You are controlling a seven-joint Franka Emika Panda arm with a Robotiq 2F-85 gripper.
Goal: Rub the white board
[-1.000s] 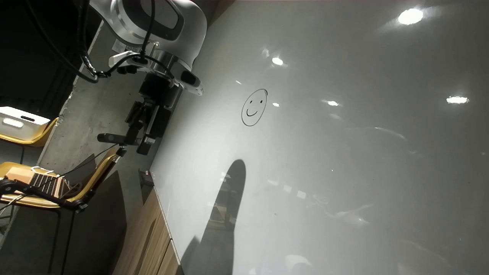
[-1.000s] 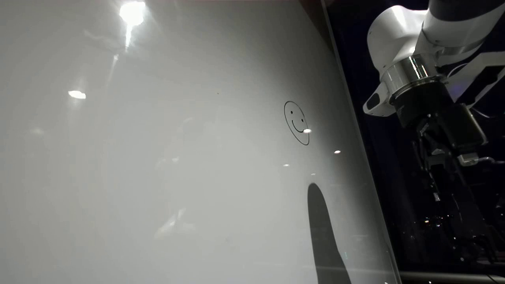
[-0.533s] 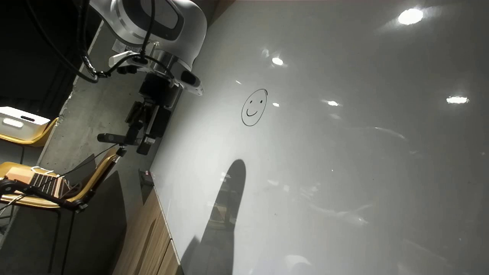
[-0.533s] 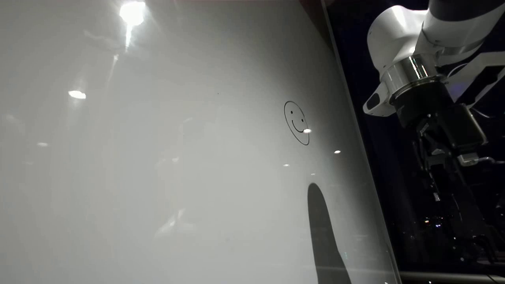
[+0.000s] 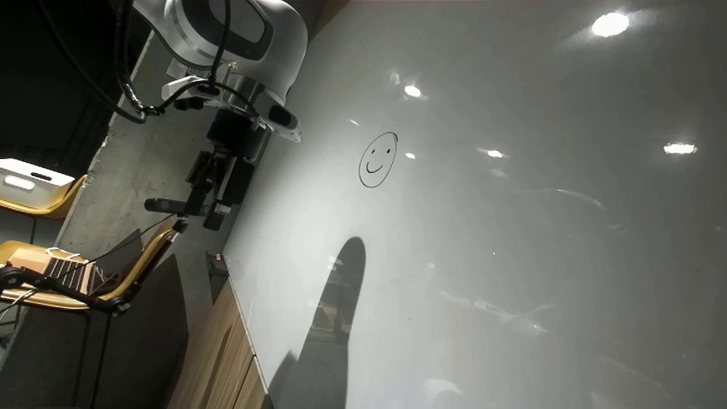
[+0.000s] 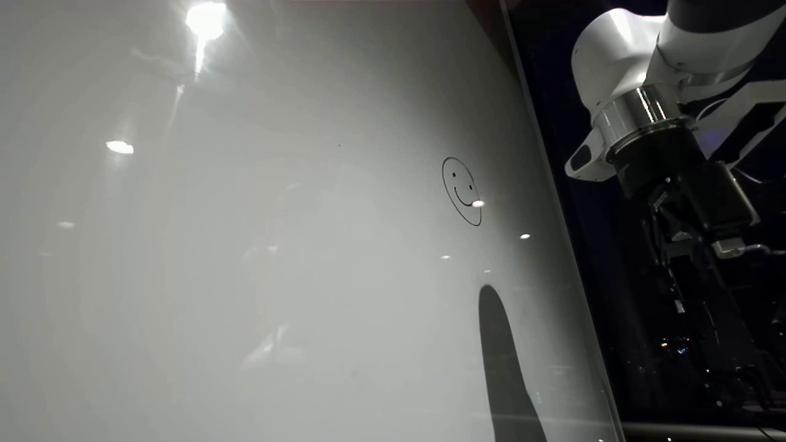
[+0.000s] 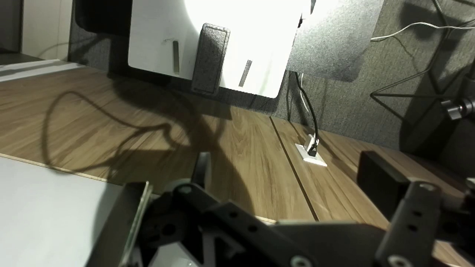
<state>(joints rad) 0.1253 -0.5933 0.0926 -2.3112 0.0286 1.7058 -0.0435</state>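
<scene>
The white board (image 5: 511,238) is smooth and glossy, with an almost mirror-like sheen. The arm (image 6: 614,55) has a sleek, plastic-looking finish and a polished metal collar (image 6: 642,113); the tool (image 5: 207,211) is mostly matt black. The wall (image 5: 153,142) looks like rough, dull concrete, the panel (image 7: 256,163) smooth grained wood, the floor (image 7: 341,107) matt woven cloth, the dark block (image 7: 211,59) finely pebbled.

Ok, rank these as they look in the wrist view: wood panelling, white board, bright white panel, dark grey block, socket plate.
1. Wood panelling
2. White board and bright white panel: both cut off by the frame, too close to rank
3. Dark grey block
4. Socket plate
</scene>
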